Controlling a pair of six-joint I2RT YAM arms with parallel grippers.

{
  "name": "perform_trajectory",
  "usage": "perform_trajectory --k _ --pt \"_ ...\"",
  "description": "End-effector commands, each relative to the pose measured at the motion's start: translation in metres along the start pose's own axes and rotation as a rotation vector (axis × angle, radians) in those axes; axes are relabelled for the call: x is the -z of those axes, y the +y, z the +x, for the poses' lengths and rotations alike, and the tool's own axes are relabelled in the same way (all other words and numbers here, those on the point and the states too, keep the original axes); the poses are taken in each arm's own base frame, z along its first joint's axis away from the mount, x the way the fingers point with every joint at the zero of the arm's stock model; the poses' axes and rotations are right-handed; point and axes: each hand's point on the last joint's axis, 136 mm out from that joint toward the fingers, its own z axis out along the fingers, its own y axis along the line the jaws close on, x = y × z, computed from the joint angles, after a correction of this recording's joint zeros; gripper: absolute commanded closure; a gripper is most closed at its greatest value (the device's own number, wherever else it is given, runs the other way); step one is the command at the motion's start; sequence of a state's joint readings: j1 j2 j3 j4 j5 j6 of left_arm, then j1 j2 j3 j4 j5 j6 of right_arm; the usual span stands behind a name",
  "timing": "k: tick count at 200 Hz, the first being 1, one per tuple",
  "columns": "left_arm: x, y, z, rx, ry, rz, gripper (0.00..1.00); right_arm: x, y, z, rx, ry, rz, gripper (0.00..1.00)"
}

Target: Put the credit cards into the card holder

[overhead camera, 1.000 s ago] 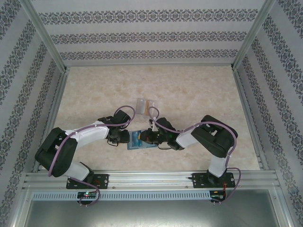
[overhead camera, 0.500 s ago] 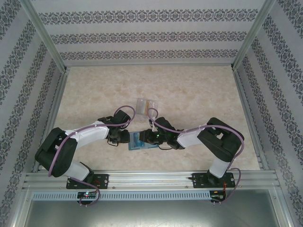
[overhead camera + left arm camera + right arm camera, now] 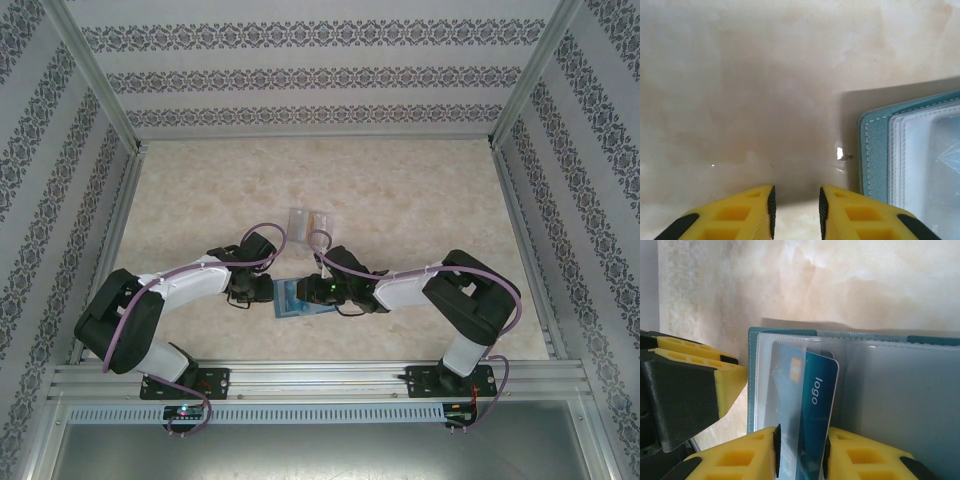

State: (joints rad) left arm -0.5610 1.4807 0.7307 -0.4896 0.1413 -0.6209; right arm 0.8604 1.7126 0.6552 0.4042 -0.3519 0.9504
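Right wrist shows the right gripper (image 3: 800,437) just loosened, its 2 fingers now apart astride the near end of 1 blue card (image 3: 816,390). That card lies part-way inside a clear sleeve of the open card holder (image 3: 753,390) at frame centre: delivered, I judge, but not seated. By its left edge the left gripper (image 3: 796,200) hangs, fingers apart, empty; the clear case (image 3: 308,220), top view centre, holds something orange.

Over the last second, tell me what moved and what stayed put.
The right arm swung its elbow outward to the right and toward the near edge, laying the forearm flatter. The right claw edged slightly left over the open teal card holder. The right claw let go of the blue card. The card holder slid slightly right; the left claw and the clear plastic case stayed put.
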Motion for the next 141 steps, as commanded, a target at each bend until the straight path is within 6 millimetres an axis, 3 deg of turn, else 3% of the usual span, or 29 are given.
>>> perform_trajectory --k 1,27,57,141 --pt "-0.011 -0.033 0.001 -0.030 0.025 0.152 0.71 0.001 -0.006 0.003 0.039 0.003 0.061 0.69" --pt "-0.010 -0.035 0.000 -0.025 0.018 0.170 0.74 0.004 -0.005 0.006 0.064 0.016 0.084 0.67" --pt "-0.006 -0.036 -0.002 -0.035 0.013 0.167 0.74 0.014 -0.012 0.002 0.102 0.005 0.179 0.57" --pt "-0.007 -0.037 -0.002 -0.037 0.022 0.169 0.74 0.016 -0.012 0.001 0.155 -0.002 0.240 0.63"
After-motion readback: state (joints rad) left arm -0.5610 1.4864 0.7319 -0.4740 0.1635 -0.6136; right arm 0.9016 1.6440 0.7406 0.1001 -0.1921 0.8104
